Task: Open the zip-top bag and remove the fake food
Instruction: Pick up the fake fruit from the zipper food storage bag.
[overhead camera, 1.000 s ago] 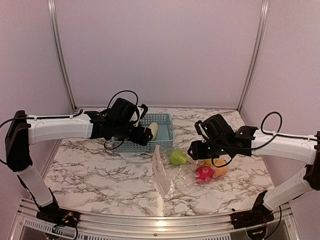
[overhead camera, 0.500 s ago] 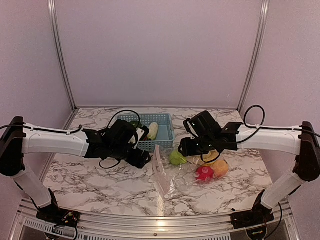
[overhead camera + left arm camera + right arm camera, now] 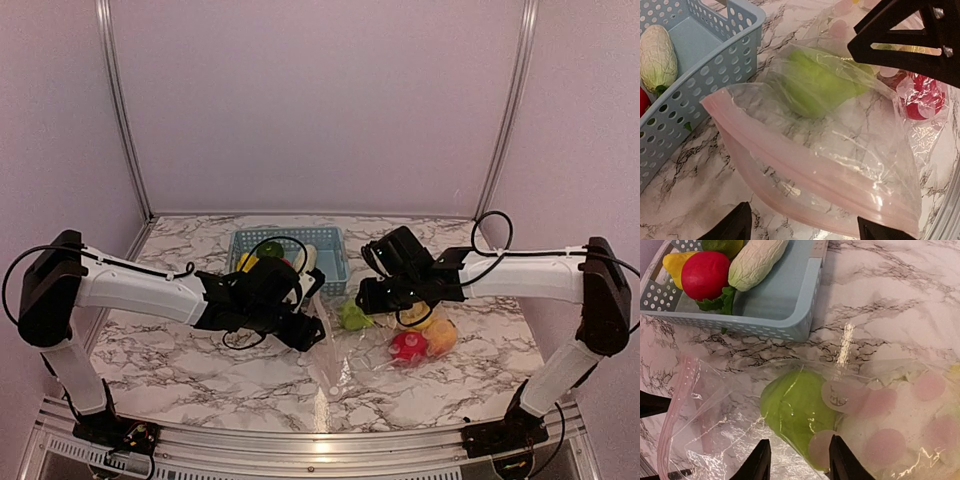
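zip-top bag [image 3: 840, 170] on marble table [image 3: 670, 210], green fruit [image 3: 815, 85] inside

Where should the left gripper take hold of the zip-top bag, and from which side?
Take the pink zipper strip, the stiffer edge of the zip-top bag. Come from the left, where the left gripper faces it, fingers apart. The green fruit sits deeper inside, so that edge is probably flat enough to pinch.

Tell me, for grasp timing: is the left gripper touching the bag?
Cannot tell. Left wrist view: the open left gripper straddles the bag's zipper edge; one fingertip borders the film, but neither contact nor gap shows plainly.
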Controlling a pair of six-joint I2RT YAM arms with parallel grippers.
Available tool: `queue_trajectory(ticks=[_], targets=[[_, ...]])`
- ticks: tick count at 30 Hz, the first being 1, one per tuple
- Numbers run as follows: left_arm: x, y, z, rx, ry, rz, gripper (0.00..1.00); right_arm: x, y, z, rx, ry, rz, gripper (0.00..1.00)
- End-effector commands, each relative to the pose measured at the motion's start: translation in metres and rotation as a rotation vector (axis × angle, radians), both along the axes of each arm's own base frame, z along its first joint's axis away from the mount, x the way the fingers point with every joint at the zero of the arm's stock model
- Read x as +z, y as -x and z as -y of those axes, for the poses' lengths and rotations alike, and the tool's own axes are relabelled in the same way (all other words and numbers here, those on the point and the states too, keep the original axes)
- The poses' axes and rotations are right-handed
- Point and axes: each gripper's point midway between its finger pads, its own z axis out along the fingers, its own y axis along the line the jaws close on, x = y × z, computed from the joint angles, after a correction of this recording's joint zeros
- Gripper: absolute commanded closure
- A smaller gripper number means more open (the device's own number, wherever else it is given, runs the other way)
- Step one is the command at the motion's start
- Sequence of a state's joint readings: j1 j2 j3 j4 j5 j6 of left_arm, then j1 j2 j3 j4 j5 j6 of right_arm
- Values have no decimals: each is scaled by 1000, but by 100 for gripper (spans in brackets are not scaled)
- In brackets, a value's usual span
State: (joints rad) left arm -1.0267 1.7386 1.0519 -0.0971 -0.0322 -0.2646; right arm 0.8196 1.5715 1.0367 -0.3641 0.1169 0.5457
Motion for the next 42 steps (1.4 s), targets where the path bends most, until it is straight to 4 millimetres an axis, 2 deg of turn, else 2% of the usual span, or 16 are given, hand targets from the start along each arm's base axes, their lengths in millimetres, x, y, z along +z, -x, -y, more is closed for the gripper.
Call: queue_trajectory(ticks=[1, 12, 21, 27, 30, 35, 42], targets=[[7, 0, 28, -36, 61, 8, 26, 5, -19, -7, -25, -24, 33, 64], [-10, -1, 45, -65, 62, -16, 32, -17, -23, 1, -62, 46, 13, 80], [-16, -3, 48, -71, 48, -12, 30, -30, -22, 4, -66, 79, -5, 79], [-15, -4, 48, -71, 45, -9, 30, -39, -22, 5, -71, 91, -17, 74], [-15, -4, 47, -71, 42, -9, 30, -31, -24, 3, -82, 61, 0, 73], [-17, -4, 45, -68, 36, -9, 30, -17, -29, 2, -92, 51, 22, 82], [-17, -4, 45, -67, 33, -6, 30, 15, -41, -2, -120, 4, 106, 80]])
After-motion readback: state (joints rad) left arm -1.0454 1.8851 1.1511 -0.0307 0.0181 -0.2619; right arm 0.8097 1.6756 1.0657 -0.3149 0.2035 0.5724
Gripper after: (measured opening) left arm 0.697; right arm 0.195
